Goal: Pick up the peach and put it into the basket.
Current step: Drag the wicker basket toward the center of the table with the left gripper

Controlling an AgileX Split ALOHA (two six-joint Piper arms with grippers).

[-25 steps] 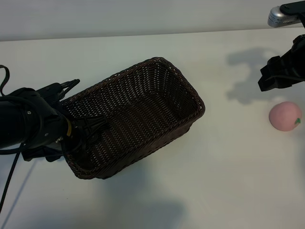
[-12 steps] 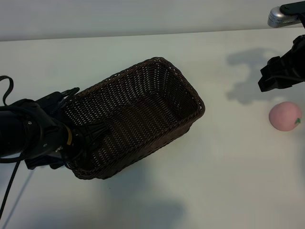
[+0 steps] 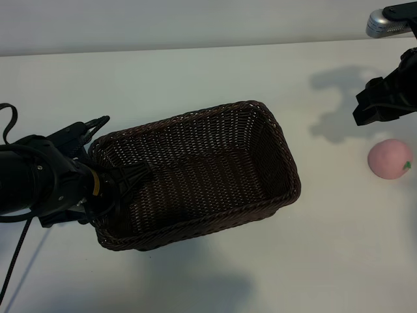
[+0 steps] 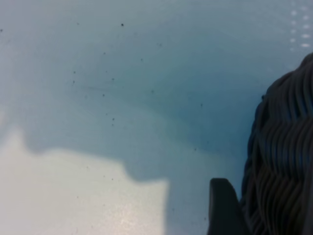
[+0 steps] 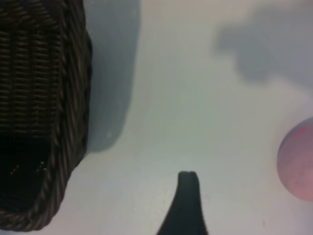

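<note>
The peach (image 3: 389,158), a small pink ball, lies on the white table at the far right, well apart from the basket (image 3: 195,116). The dark brown wicker basket lies lengthwise across the middle of the table. My left gripper (image 3: 109,189) straddles the basket's left end wall and is shut on it. In the left wrist view one finger (image 4: 222,208) presses the outside of the weave (image 4: 286,161); the inner finger is hidden. My right gripper (image 3: 376,109) hangs open just behind the peach, holding nothing. Its wrist view shows one finger (image 5: 188,205), the peach (image 5: 299,161) and the basket's end (image 5: 73,122).
A metal fitting (image 3: 384,21) sits at the back right corner. A black cable (image 3: 13,261) trails from the left arm over the table's left front. Bare white table lies between the basket and the peach.
The basket's right end has swung toward the front right, so it now lies nearly level across the table. The left gripper's jaws have narrowed on its left wall. Right arm and peach are still.
</note>
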